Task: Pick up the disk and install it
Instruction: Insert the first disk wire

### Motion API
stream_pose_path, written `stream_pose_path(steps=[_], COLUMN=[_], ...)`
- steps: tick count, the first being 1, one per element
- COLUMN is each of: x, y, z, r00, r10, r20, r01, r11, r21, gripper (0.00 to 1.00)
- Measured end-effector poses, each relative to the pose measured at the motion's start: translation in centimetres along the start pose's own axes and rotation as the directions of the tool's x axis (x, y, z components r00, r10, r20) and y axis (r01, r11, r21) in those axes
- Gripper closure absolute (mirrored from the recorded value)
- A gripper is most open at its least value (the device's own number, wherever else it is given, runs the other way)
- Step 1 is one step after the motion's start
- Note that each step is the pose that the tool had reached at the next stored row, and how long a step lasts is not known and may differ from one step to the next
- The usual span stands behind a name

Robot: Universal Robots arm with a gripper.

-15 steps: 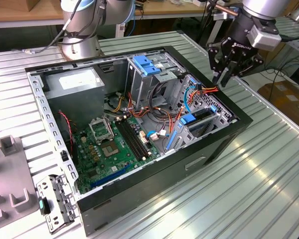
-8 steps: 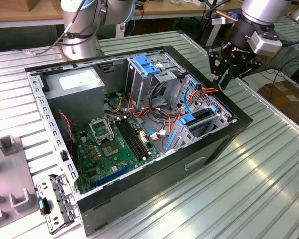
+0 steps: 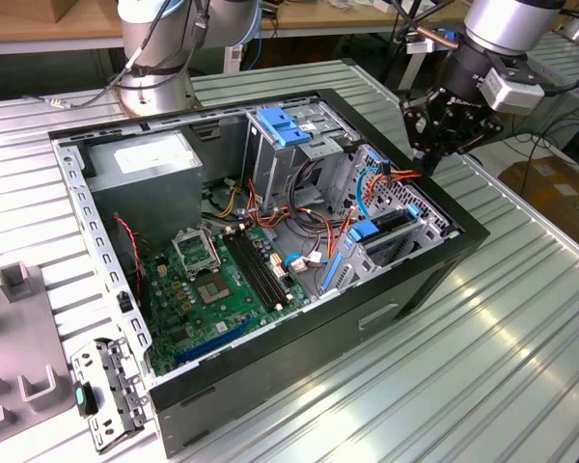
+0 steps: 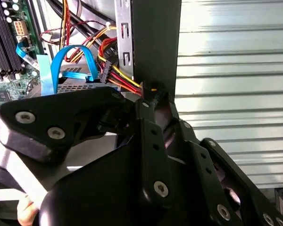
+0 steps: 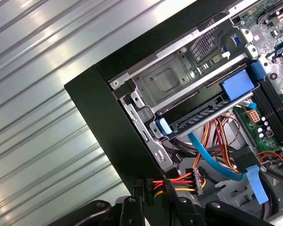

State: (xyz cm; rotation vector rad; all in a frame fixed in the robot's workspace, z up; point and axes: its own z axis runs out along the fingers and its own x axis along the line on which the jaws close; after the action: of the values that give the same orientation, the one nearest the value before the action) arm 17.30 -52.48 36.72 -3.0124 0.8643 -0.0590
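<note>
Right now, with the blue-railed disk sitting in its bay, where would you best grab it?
The disk stands on edge in its metal cage, whose walls seem to cover its flat faces. So probably pinch the exposed long edge between the blue end tabs, coming through the open side of the case.

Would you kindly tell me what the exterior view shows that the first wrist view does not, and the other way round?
Exterior view: the whole open case, its power supply and a robot base behind it. First wrist view: a close look into the metal drive cage. Shared: the disk in its blue rails, the motherboard, and the gripper near the red-and-yellow power wires.
</note>
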Motion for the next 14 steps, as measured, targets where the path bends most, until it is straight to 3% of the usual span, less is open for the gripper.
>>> stream_pose_path(steps=[2,7,14], x=[0.0,0.04,0.04], y=[0.0,-0.01,-0.02], z=[0.01,-1.04,-1.08], r00=[1.0,1.0,1.0], r10=[0.0,0.0,0.01], r20=[-0.0004,0.0012,0.0011], r01=[0.0,0.0,-0.01], r11=[1.0,1.0,1.0], r21=[0.0,-0.0008,-0.0012], gripper=[0.83,0.84,0.84])
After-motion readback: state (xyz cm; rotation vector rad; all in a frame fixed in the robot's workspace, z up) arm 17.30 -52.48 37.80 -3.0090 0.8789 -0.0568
